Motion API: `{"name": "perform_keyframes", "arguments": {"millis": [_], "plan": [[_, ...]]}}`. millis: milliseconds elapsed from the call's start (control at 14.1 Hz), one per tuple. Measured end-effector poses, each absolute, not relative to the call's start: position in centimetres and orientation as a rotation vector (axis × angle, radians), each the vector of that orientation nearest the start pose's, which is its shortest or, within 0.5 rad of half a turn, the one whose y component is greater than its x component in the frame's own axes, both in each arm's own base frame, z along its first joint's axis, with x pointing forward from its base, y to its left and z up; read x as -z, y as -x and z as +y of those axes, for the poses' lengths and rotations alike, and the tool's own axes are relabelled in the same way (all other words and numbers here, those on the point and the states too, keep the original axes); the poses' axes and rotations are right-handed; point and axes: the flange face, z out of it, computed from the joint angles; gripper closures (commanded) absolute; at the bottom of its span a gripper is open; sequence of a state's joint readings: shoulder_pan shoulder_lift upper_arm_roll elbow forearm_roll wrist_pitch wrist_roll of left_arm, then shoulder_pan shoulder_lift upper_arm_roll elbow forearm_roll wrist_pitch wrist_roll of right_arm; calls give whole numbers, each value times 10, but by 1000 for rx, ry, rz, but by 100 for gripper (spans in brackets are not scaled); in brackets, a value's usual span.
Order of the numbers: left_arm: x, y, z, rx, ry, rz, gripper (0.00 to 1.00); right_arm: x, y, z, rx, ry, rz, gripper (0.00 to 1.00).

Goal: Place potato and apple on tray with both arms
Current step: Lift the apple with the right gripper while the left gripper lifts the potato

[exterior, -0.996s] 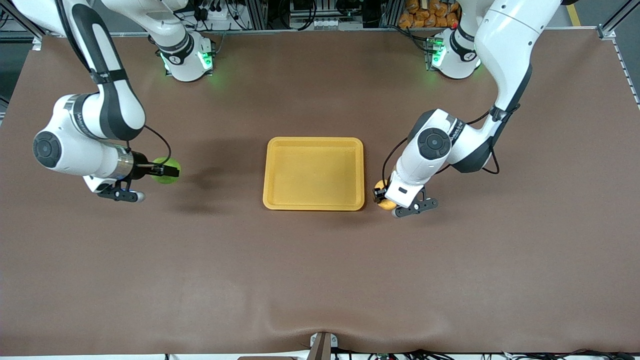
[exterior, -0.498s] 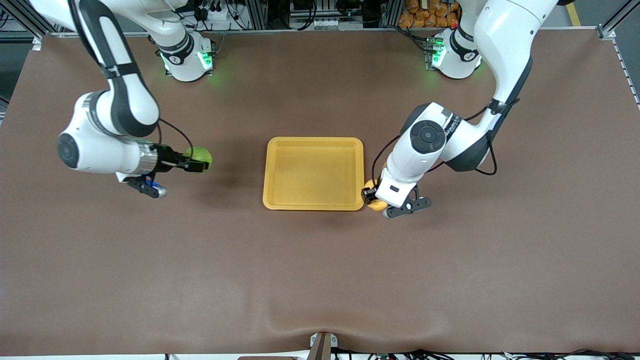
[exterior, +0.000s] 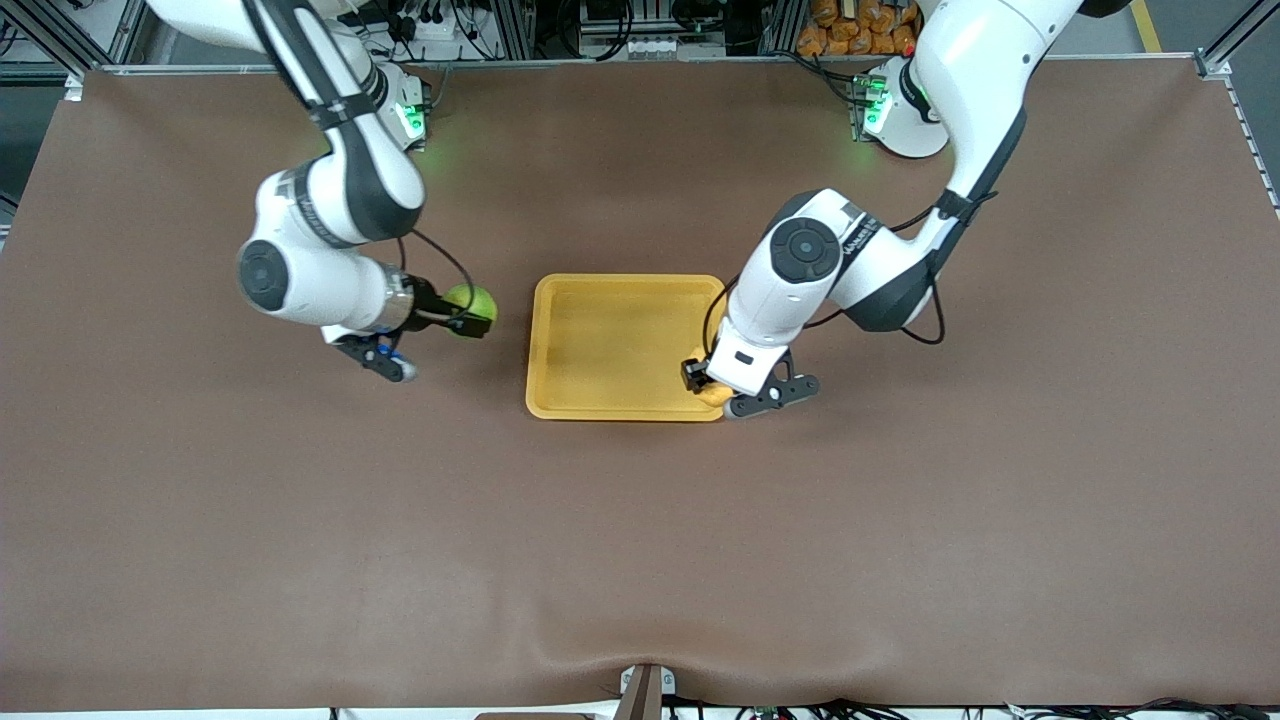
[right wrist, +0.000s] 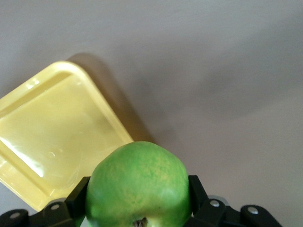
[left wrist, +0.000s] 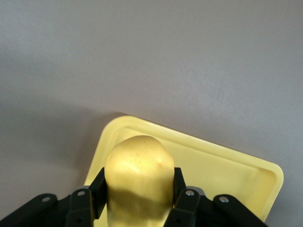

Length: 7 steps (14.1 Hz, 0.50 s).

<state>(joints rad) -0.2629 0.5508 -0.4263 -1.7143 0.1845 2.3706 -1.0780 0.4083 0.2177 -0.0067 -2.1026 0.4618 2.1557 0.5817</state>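
The yellow-orange tray (exterior: pixel 600 345) lies in the middle of the table. My left gripper (exterior: pixel 702 382) is shut on the yellow potato (exterior: pixel 716 394) and holds it over the tray's corner nearest the front camera at the left arm's end; in the left wrist view the potato (left wrist: pixel 138 182) sits between the fingers with the tray (left wrist: pixel 222 175) below. My right gripper (exterior: pixel 470 314) is shut on the green apple (exterior: pixel 472 299), above the table just outside the tray's rim at the right arm's end. The right wrist view shows the apple (right wrist: pixel 138 185) and the tray (right wrist: pixel 52 137).
Brown cloth covers the table (exterior: pixel 640 540). The two arm bases (exterior: pixel 375 115) (exterior: pixel 905 110) stand along the table's edge farthest from the front camera. Nothing else lies on the cloth.
Both arms moved toward the tray with their loads. The right gripper carried the apple from the right arm's end up to the tray's rim. The left gripper brought the potato over the tray's corner.
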Motion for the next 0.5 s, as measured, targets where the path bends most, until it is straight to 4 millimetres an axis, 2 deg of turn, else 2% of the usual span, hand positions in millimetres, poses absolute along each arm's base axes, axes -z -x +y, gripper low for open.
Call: {"name": "perform_keyframes", "arguments": {"millis": [284,498], "plan": [[-285,-539,-426,12,3255,-577,100,-280,-486,308,-287,2832,505,82],[-279,-536,-437,-4,3260,-574,100,-250,-463,360,-142,2855,344,81]]}}
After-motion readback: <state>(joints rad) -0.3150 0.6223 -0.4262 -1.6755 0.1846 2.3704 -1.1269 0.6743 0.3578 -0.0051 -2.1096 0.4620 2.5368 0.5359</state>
